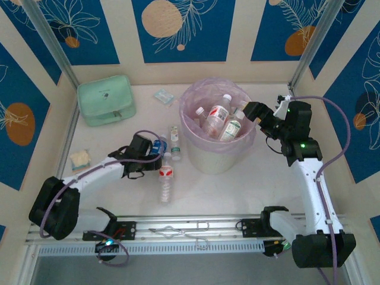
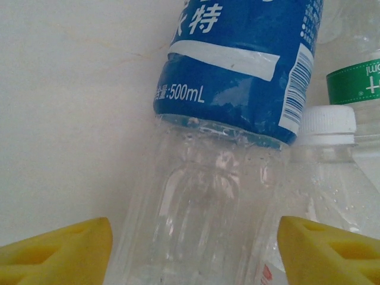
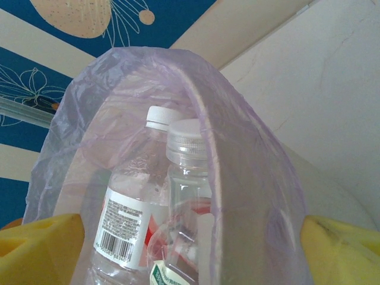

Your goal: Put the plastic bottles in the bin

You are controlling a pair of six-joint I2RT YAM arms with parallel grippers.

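Bottles (image 1: pixel 217 119), several, leaning inside pink-lined bin (image 1: pixel 217 159) near table centre. Three more lie on the table at the bin's 9 o'clock: blue-label bottle (image 1: pixel 161 144), green-label bottle (image 1: pixel 175 141), red-label bottle (image 1: pixel 166 178). Left gripper (image 1: pixel 153 149) closing, fingers astride blue-label bottle. Right gripper (image 1: pixel 254 113) spread wide at the bin's 3 o'clock rim.

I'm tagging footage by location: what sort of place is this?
Probably a staged robot test booth, not a home: a white tabletop boxed in by blue floral-print panels, aluminium frame posts, and two arms bolted to a metal rail.
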